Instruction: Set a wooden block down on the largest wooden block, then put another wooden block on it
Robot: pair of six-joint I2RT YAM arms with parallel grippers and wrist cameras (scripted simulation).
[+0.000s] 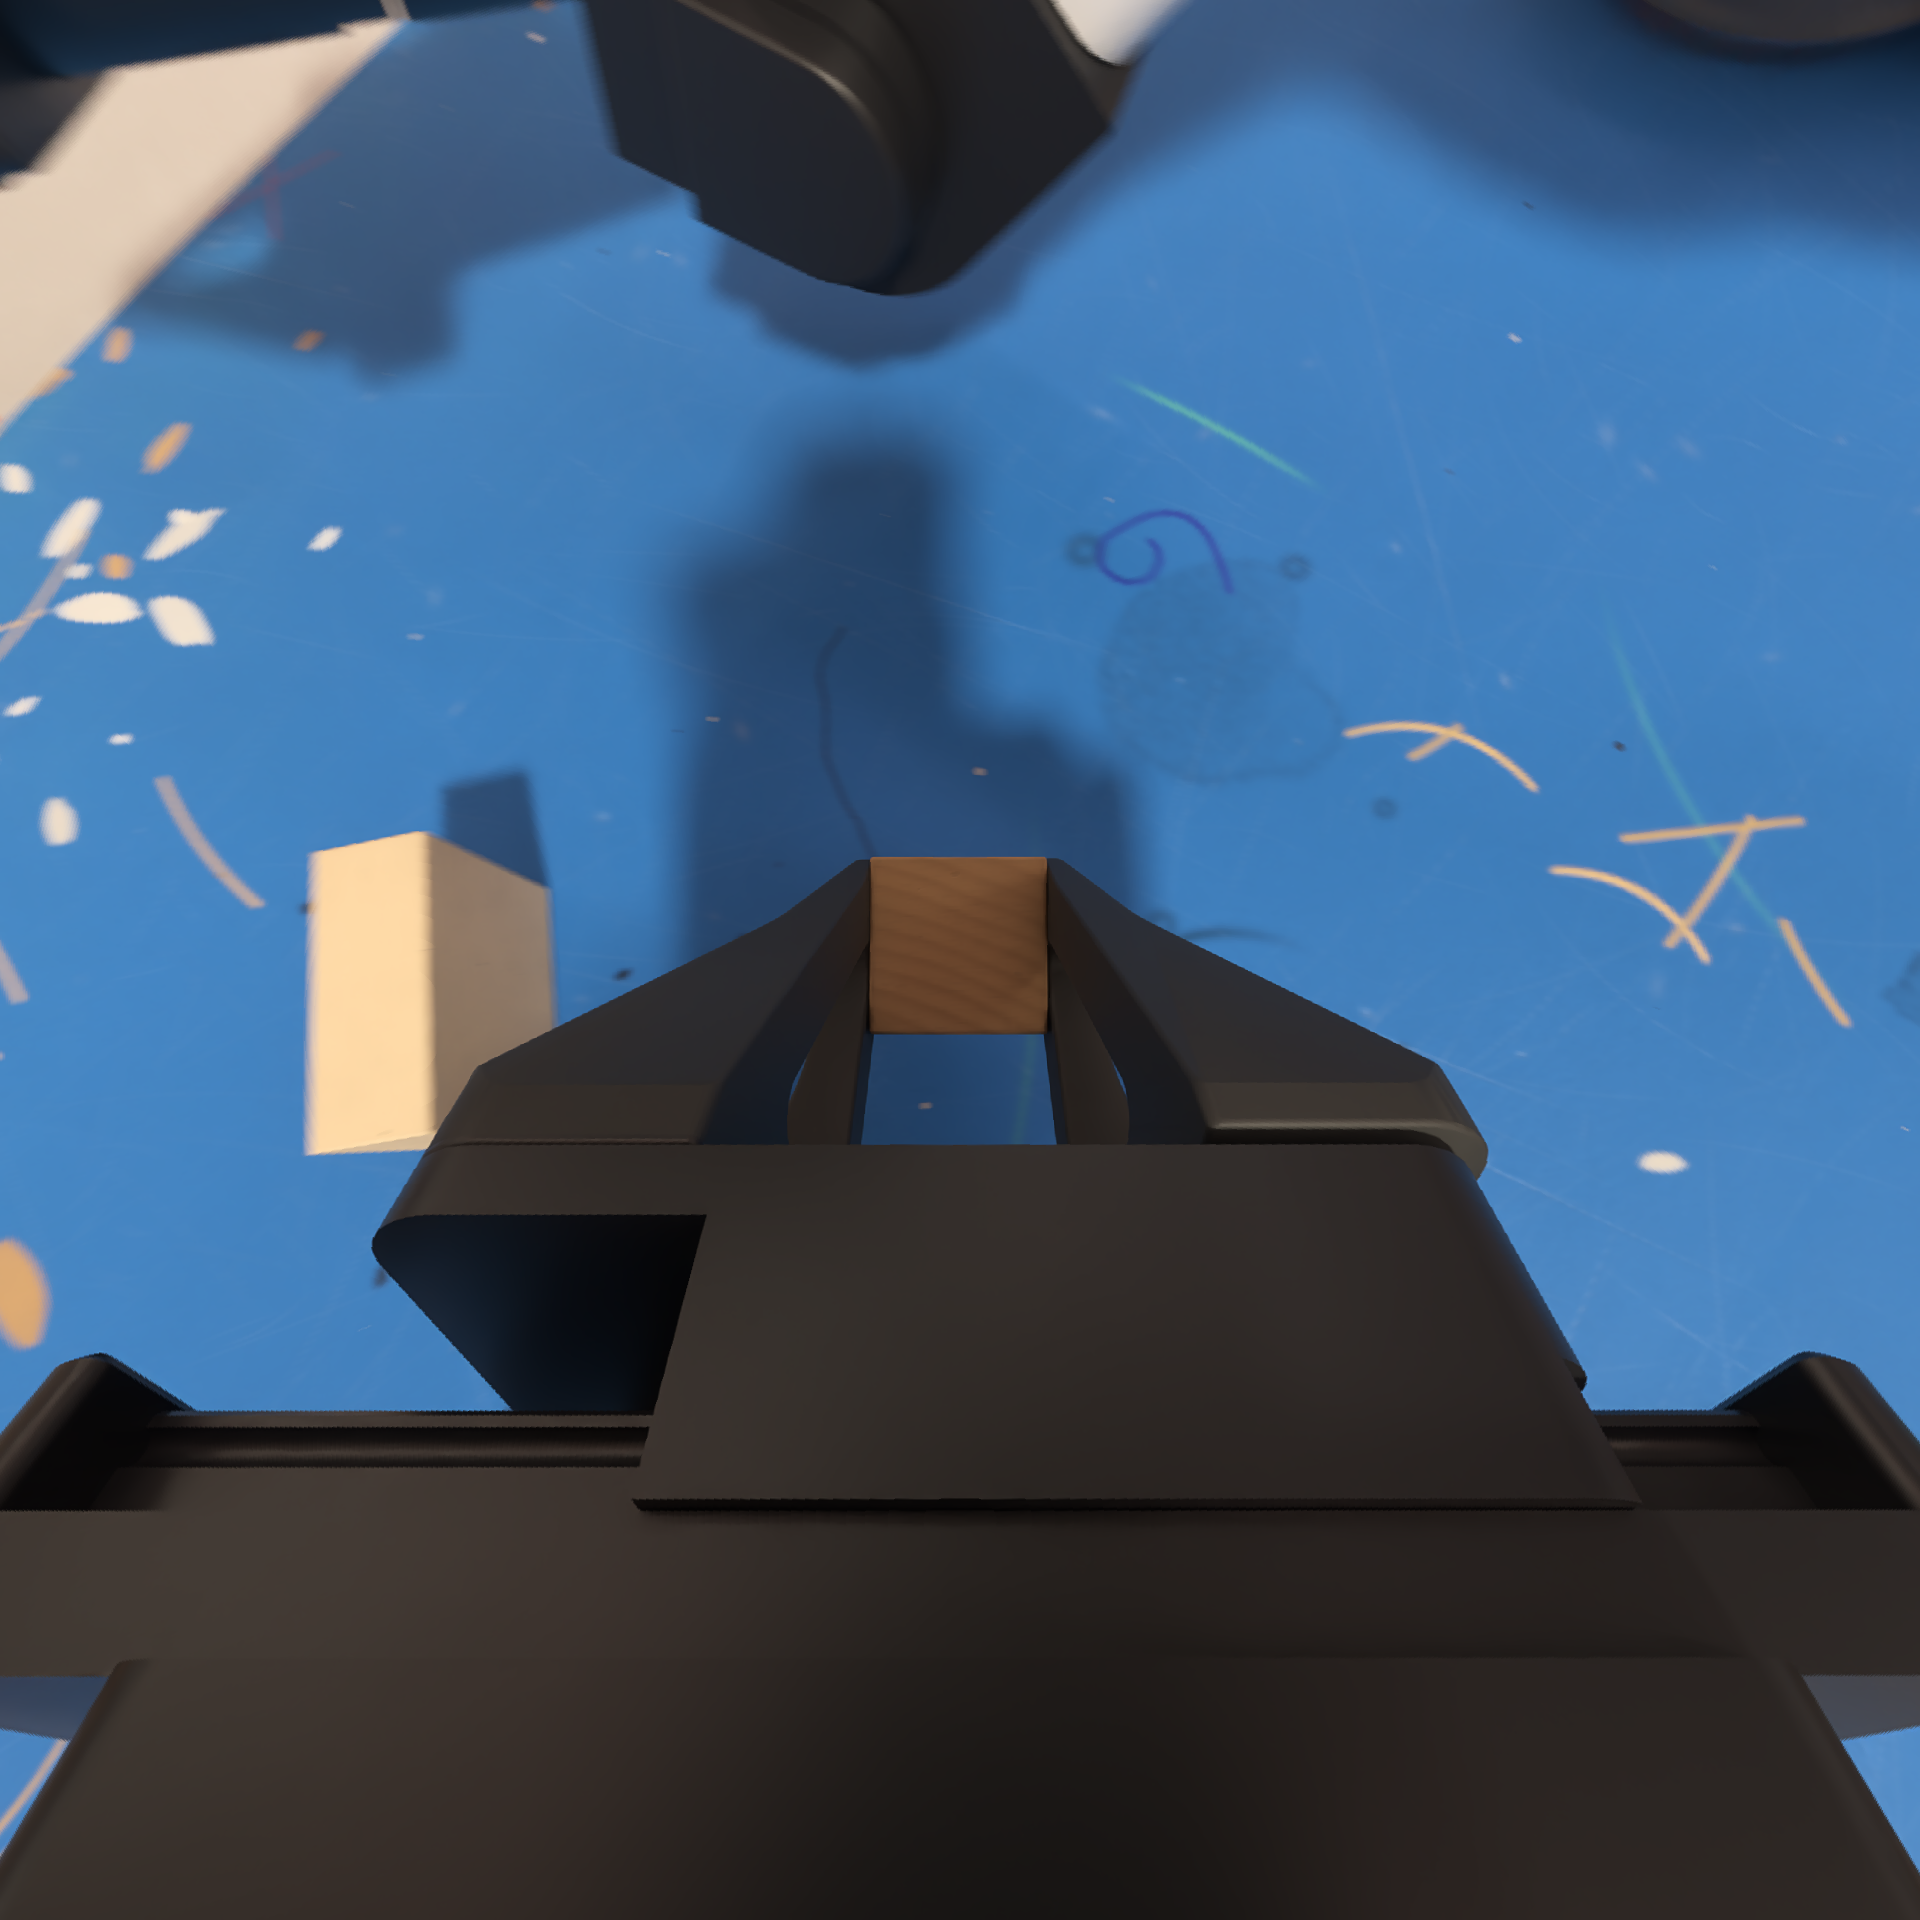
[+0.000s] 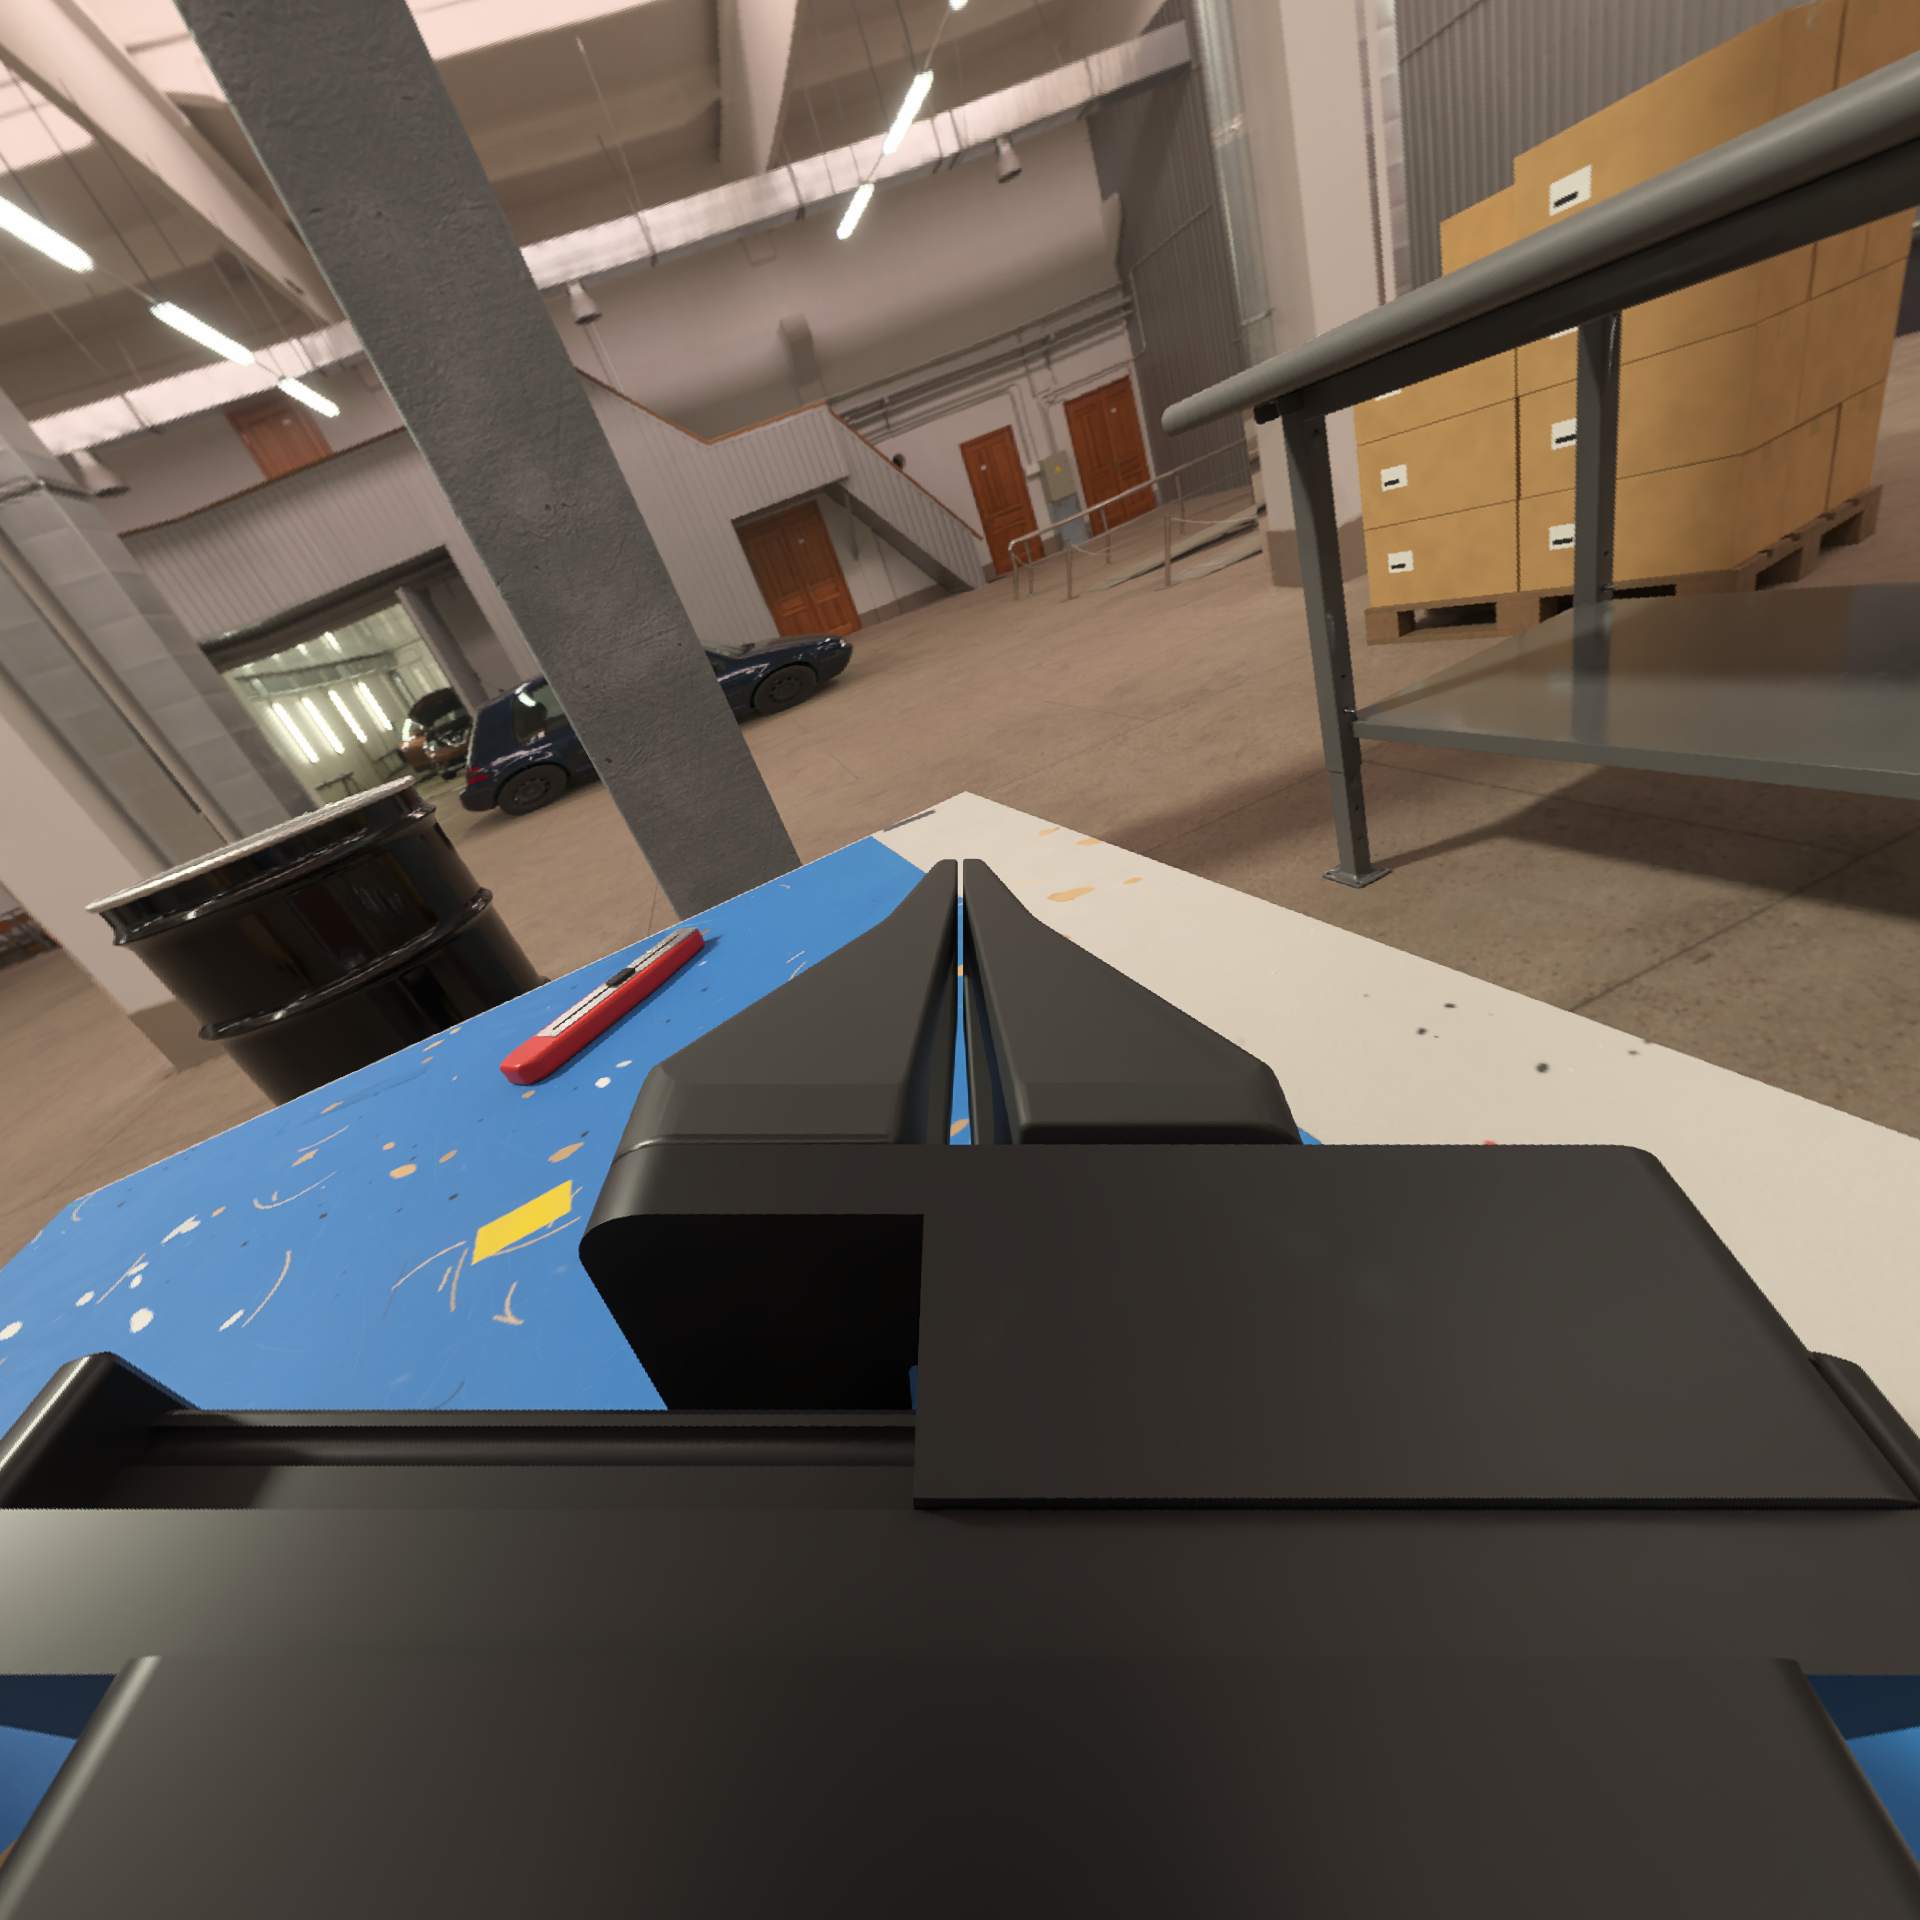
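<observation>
Counting blocks: two wooden blocks show, both only in the left wrist view.
Pale block [image 1: 416,992]: stands on the blue counter [image 1: 1351,468] at the left, near the gripper's body, which cuts off its lower right corner; it is the larger of the two.
Brown block [image 1: 957,943]: small, gripped between the two fingers of the left gripper [image 1: 957,862], right of the pale block and apart from it; whether it touches the counter cannot be told, since its underside is hidden.
Left gripper state: clenched on the brown block, a fingertip pressed against each side face.
Other arm: one dark rounded housing [image 1: 831,135] hangs at the far edge, cut off by the top of the frame.
Right gripper [image 2: 960,864]: fingers drawn together with only a thin slit between them, grasping nothing.
Right wrist view only: one red utility knife [image 2: 603,1003] lying on the counter to the left, one yellow patch [image 2: 523,1218] nearer, one black drum [image 2: 301,935] on the floor beyond the counter's left edge, one grey metal shelf [image 2: 1621,665] at the right.
Hidden there: neither block appears in the right wrist view.
Counter marks: scattered paint flecks and scratches, too many and too blurred to count.
</observation>
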